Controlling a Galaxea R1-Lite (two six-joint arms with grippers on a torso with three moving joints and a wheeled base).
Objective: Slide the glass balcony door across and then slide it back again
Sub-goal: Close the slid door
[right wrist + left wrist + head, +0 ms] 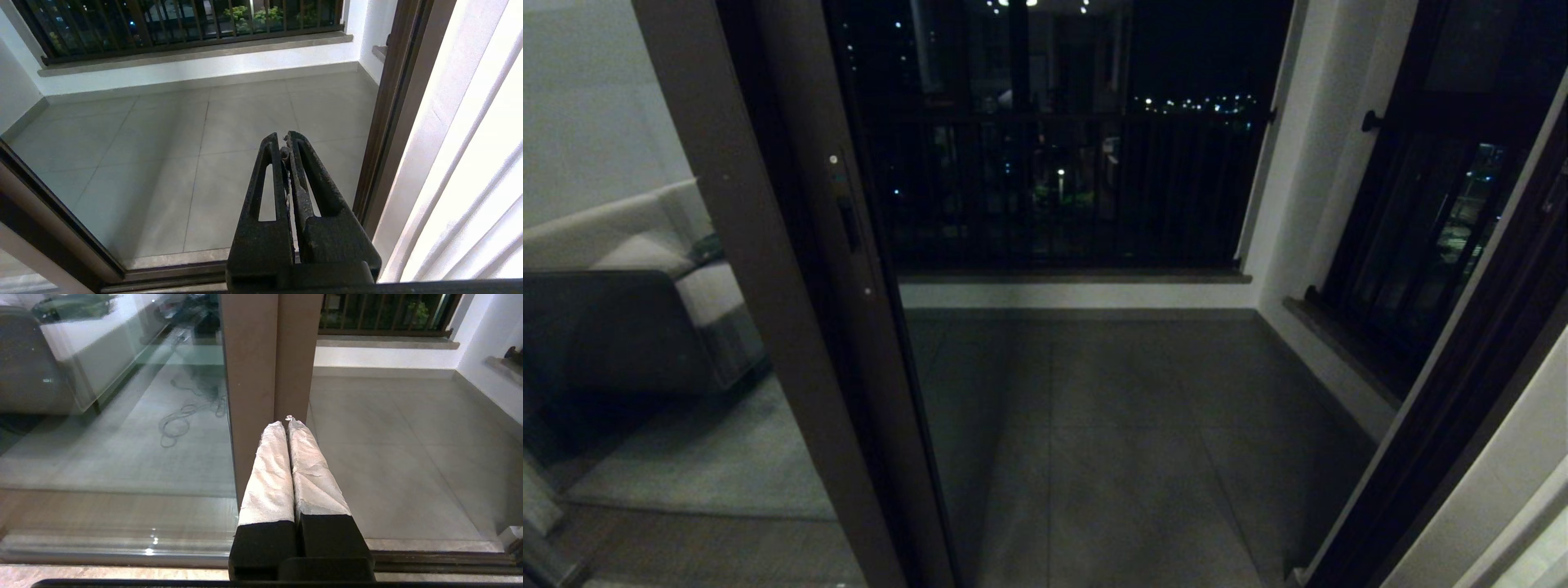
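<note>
**Door stacked left, doorway open, both hands idle**

The glass balcony door [849, 269] stands left of the open doorway, its brown stile upright beside the fixed panel showing a sofa [629, 286]. It looks heavy, rigid and rail-bound; the glass is fragile and slick, so the recessed black handle [849, 224] in the stile is the best purchase. The left hand [286, 422], fingers pressed together, hangs low before the stile. The right hand [284, 139], also closed and empty, faces the tiled balcony floor [1127, 441].
</note>
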